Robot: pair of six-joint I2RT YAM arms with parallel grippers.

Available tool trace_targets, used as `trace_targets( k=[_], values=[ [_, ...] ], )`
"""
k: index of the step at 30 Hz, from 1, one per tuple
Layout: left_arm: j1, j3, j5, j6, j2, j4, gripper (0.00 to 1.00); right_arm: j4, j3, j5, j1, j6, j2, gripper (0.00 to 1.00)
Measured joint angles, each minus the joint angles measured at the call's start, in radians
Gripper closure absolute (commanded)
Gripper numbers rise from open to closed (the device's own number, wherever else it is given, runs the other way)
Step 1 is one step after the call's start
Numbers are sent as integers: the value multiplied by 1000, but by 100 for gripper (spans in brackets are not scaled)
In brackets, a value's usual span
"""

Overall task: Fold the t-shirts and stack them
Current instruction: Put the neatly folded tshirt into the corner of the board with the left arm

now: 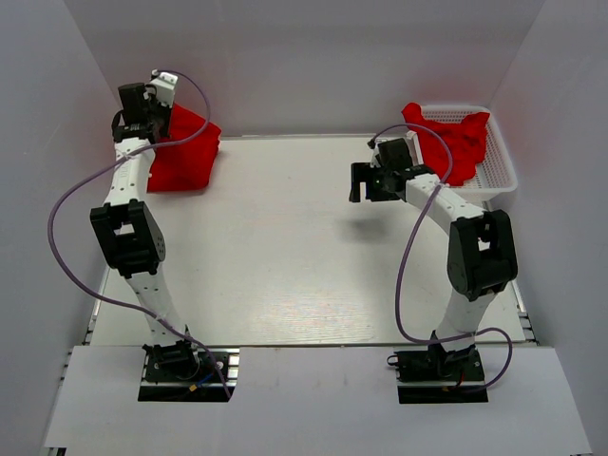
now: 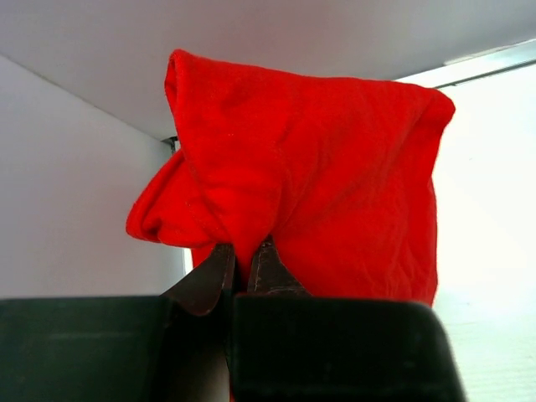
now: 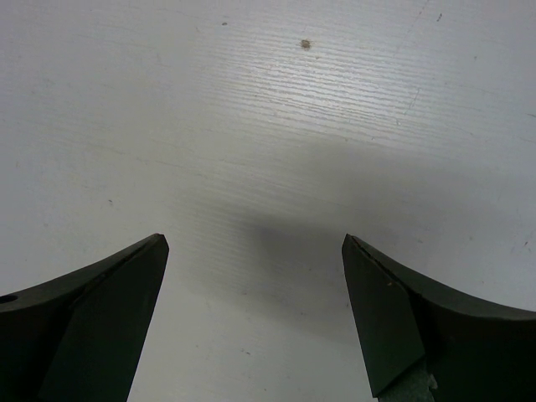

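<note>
One red t-shirt (image 1: 185, 152) sits folded at the far left corner of the counter (image 1: 285, 256). The left fingers (image 2: 255, 272) are pressed together on a fold of it. More t-shirts (image 1: 456, 142) lie in the basket (image 1: 499, 180) at far right. The right fingers (image 3: 109, 293) are spread wide above the counter, holding nothing. The cloth is already folded, so the left fingers should probably set it down in that corner and let go.

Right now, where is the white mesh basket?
In the top view, the white mesh basket sits at the far right corner of the table, holding crumpled red t-shirts.
</note>
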Motion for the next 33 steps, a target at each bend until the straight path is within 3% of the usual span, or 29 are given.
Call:
trace_targets(
  k=[9,33],
  values=[
    [27,-39,-18,-2,75,81,100,-19,31,0,0,0,31,10],
    [27,-102,-240,-92,158,234,100,-63,95,21,2,4,112,10]
  ],
)
